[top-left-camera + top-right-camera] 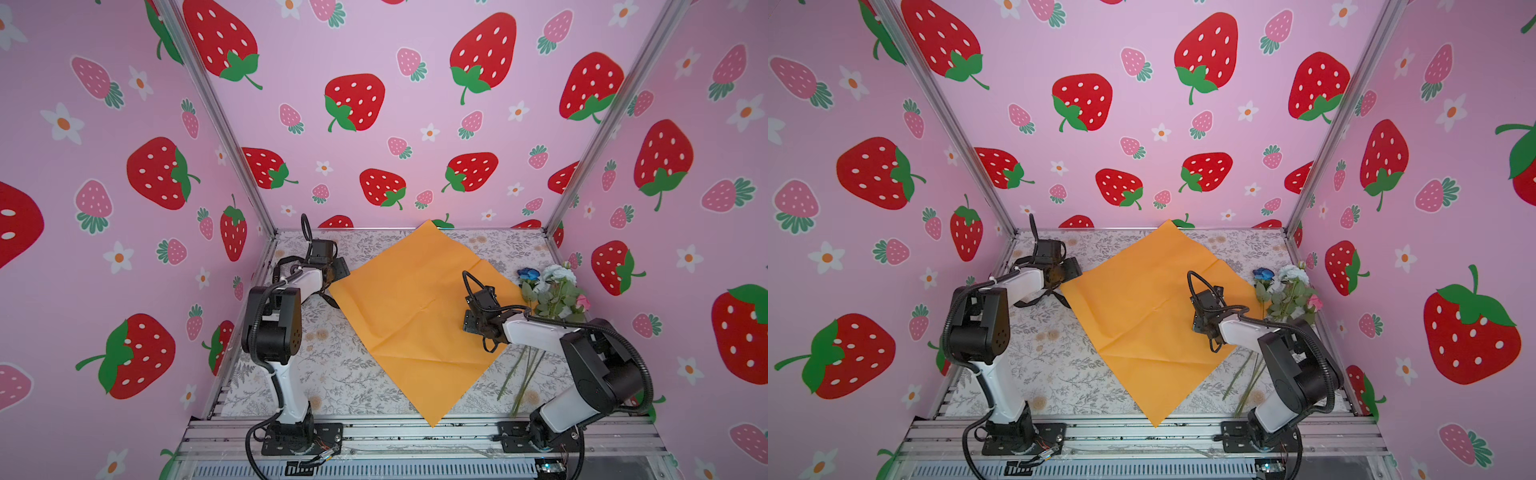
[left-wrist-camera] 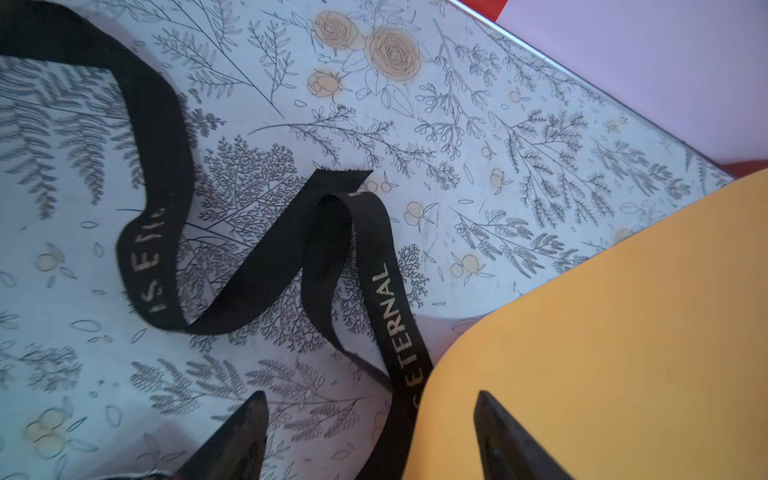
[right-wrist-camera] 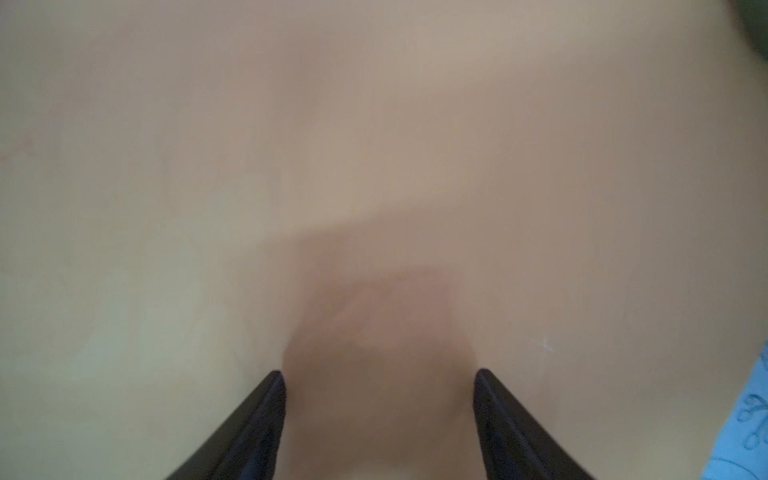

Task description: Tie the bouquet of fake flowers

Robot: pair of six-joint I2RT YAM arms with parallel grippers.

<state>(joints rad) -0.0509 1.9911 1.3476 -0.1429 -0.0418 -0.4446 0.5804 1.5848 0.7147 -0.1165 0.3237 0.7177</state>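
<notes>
Over on the right side of the bench (image 1: 332, 365), the bouquet of fake flowers (image 1: 548, 299) lies loose just beside the orange paper (image 1: 407, 307). It's off the sheet, blooms toward the back wall and stems pointing at the front rail. Nothing's wrapped or tied yet, so I reckon this is super early and the step in hand is getting the bunch onto the sheet.

Both arms are empty. The right fingers (image 3: 511, 428) are spread wide and hover low over the right part of the paper with nothing between them. The left fingers (image 2: 237, 449) are also apart, at the sheet's left corner. One is over the bench and one over the paper, and the black ribbon (image 2: 386, 299) runs between them without being pinched.

So the flowers are near the right fingers but not touching, out past the paper's right edge, with the right forearm crossing above the stems. They're well apart from the left fingers, with the whole sheet between.

How I'd do it:
- Grab the stems as one bunch below the leaves, not the blooms.
- Lift them clear of the paper's edge so it doesn't drag or crease.
- Lay them corner to corner.
- Watch the ribbon, since it seems to slip under the sheet's edge.
</notes>
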